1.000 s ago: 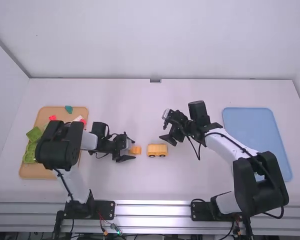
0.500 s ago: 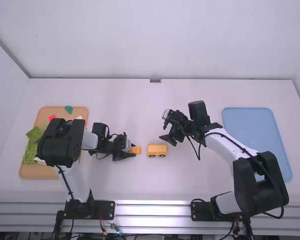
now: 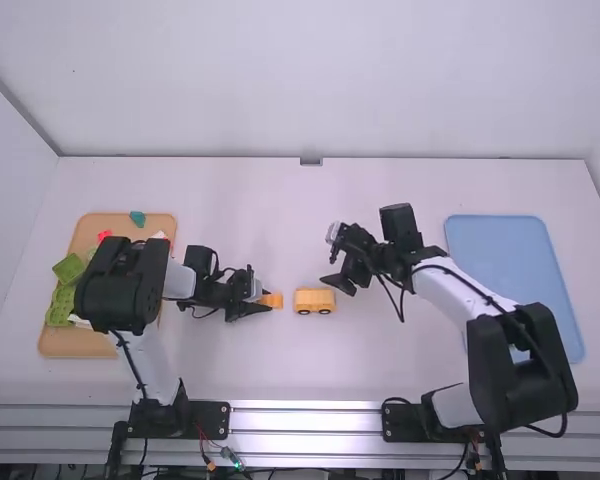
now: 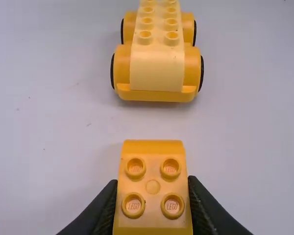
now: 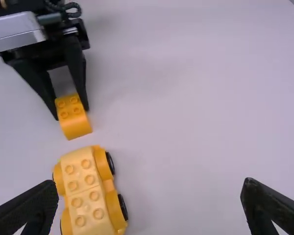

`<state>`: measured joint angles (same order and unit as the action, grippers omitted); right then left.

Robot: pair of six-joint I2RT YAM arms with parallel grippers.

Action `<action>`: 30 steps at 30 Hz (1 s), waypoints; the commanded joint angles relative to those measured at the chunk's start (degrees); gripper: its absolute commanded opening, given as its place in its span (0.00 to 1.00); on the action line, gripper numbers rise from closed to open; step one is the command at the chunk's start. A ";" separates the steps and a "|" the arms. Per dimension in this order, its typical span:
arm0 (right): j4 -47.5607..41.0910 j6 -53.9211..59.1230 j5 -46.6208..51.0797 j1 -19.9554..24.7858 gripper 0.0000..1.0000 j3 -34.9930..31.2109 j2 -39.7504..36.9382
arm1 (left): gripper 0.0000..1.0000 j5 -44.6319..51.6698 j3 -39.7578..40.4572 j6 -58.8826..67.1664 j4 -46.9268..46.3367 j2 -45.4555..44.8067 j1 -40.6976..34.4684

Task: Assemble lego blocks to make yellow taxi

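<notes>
Left of the table's middle, my left gripper (image 3: 262,303) is shut on a small orange-yellow block (image 3: 274,300). In the left wrist view the block (image 4: 153,188), with four studs and a curved end, sits between the fingers of the left gripper (image 4: 153,208). Just right of it, and apart, the wheeled yellow car (image 3: 314,299) stands on the table, its pale yellow studded top (image 4: 158,66) facing up. Beyond the car, my right gripper (image 3: 337,283) is open and holds nothing. The right wrist view has the car (image 5: 88,193) near the right gripper (image 5: 149,193).
A tan tray (image 3: 70,345) with green, red, teal and white pieces lies at the far left, partly under the left arm. On the right, a blue tray (image 3: 495,245) lies partly behind the right arm.
The left gripper's fingers have closed onto the small block, which stays in place. The right gripper has shifted slightly to the right and nearer the camera; the car has not moved.
</notes>
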<state>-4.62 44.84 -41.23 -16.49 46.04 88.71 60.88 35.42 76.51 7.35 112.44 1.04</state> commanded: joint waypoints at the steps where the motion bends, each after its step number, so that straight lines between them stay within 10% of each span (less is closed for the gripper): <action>1: 1.05 5.35 -6.80 1.70 0.98 -2.67 -0.94 | 0.25 1.20 0.68 1.27 -0.17 0.98 0.48; 14: 26.80 3.17 -12.22 4.13 0.99 -19.87 0.48 | 0.18 3.39 0.68 0.85 -1.51 -3.10 -0.02; 30: 32.87 10.62 -20.41 4.11 0.99 -14.56 19.80 | 0.14 1.92 0.68 -8.72 -4.02 -15.50 -0.81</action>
<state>28.18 53.78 -59.42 -12.38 30.06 107.04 61.73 35.42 71.44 3.55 98.08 0.54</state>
